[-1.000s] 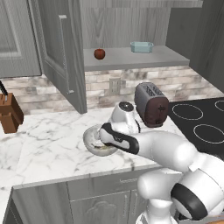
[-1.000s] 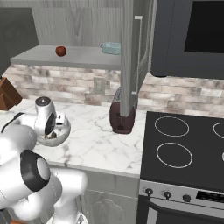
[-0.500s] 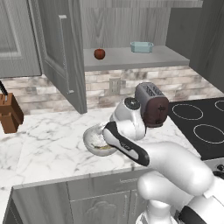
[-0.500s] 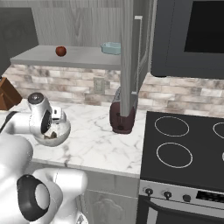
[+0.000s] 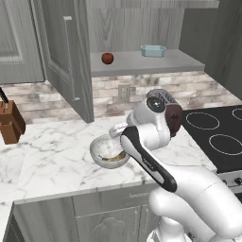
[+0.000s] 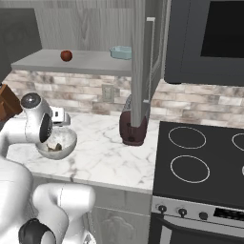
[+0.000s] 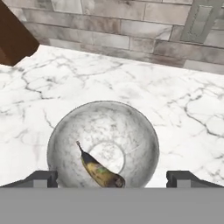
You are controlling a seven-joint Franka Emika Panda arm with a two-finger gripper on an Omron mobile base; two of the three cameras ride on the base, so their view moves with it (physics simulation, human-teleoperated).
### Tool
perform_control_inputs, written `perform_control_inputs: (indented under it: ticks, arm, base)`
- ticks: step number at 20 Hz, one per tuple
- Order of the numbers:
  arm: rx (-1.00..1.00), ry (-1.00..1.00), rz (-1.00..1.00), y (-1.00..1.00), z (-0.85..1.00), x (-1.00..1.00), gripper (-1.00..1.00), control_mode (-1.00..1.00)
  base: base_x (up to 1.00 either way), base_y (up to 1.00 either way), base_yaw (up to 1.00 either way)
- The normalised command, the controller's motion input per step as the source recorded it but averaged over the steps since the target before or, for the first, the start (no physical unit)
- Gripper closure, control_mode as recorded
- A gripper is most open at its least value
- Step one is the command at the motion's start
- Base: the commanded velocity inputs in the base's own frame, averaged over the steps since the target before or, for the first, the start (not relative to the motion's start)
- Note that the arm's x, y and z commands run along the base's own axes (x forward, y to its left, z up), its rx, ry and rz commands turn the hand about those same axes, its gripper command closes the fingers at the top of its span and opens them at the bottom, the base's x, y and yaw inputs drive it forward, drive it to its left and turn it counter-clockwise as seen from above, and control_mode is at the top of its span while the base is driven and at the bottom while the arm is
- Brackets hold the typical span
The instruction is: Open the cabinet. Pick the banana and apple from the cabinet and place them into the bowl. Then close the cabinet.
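Observation:
The cabinet stands open, its left door (image 5: 71, 61) swung out over the counter. On its shelf sits the dark red apple (image 5: 108, 58) (image 6: 66, 55). The grey-white bowl (image 5: 101, 151) (image 6: 64, 143) (image 7: 65, 127) rests on the marble counter with the banana (image 7: 100, 170) lying inside it. My gripper (image 5: 116, 134) (image 6: 59, 116) (image 7: 111, 178) hangs just above the bowl, open and holding nothing. Its fingertips (image 7: 41, 177) stand wide apart on either side of the banana.
A dark red toaster (image 5: 172, 113) (image 6: 131, 126) stands right of the bowl. A light-blue dish (image 5: 153, 50) sits on the shelf right of the apple. A brown knife block (image 5: 10, 124) is at the far left, the black stove (image 6: 190, 157) at the right, and a microwave (image 6: 209, 43) above it.
The arm has lifted and swung its wrist rightward above the bowl. The jaws have spread a little wider. The apple, bowl and cabinet doors have stayed put.

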Motion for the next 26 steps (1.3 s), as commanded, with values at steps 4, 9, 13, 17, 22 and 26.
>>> perform_control_inputs:
  ticks: [4, 9, 13, 17, 22, 26]
  arm:
    - [0.00, -0.16, 0.00, -0.15, 0.64, -0.31, -1.00, -1.00]
    - [0.00, -0.15, 0.00, -0.13, 0.66, -0.32, -1.00, -1.00]
    - [0.00, -0.13, 0.00, -0.15, 0.68, -0.28, -1.00, -1.00]
    - [0.01, -0.10, -0.01, -0.12, 0.74, -0.21, -1.00, -1.00]
    - [0.01, -0.02, 0.00, -0.08, 0.65, -0.05, -1.00, -1.00]
    - [0.01, 0.00, 0.00, -0.02, 0.49, 0.03, -1.00, -1.00]
  base:
    - [0.00, 0.00, 0.00]
    - [0.00, 0.00, 0.00]
    - [0.00, 0.00, 0.00]
    - [0.00, 0.00, 0.00]
    - [0.00, 0.00, 0.00]
    - [0.00, 0.00, 0.00]
